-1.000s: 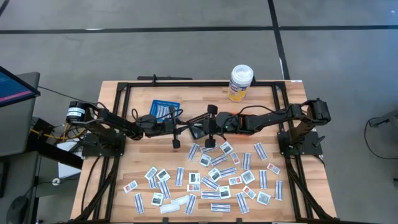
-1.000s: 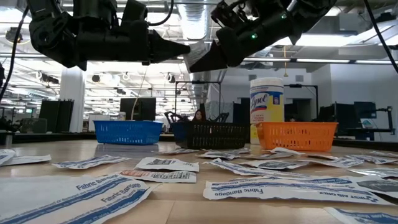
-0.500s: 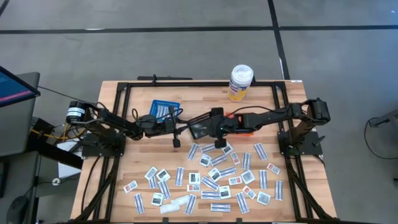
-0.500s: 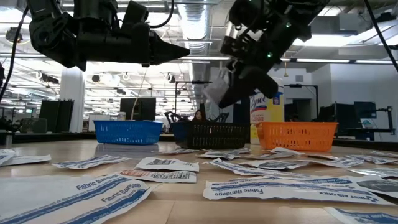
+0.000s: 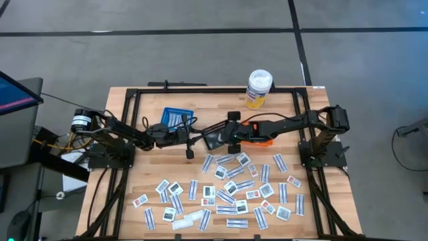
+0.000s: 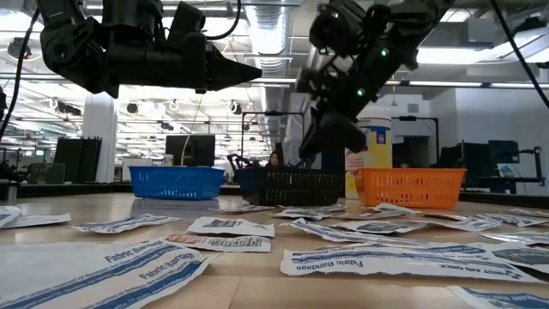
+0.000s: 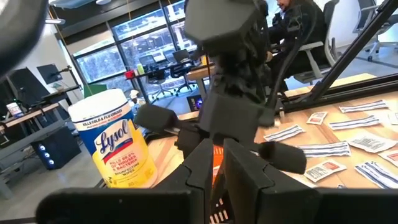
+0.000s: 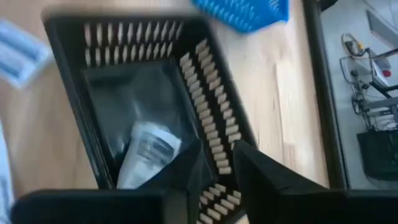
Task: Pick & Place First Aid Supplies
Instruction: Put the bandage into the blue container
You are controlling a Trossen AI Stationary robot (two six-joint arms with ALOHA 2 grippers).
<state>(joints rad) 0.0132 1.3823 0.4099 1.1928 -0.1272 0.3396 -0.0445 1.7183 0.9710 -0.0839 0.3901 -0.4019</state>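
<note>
At the left we have the left gripper (image 5: pixel 189 151) hanging in the air between the blue basket (image 5: pixel 176 116) and the black basket (image 5: pixel 215 138), its fingers (image 7: pixel 245 180) nearly together with only a thin slit between them and nothing caught there. Moving to the middle, the right gripper (image 8: pixel 214 163) sits directly over the black basket, jaws parted a little, and a single white packet (image 8: pixel 146 149) lies on the basket floor just ahead of the fingertips — apart from them, so we judge it is released rather than held. We take the step in hand to be the drop, and to finish it well we would lift straight up clear of the basket walls before swinging away, since the slatted sides stand close below the fingers and a sideways pull could drag the light basket. Further right stand the orange basket (image 6: pixel 410 185) and the tall white bottle (image 5: pixel 259 88) at the far edge. The rest of the first aid supplies (image 5: pixel 231 191) lie scattered flat across the near half of the table (image 5: pixel 127 181), mostly toward its middle — many overlap, so for the next pick we would choose one lying alone.
</note>
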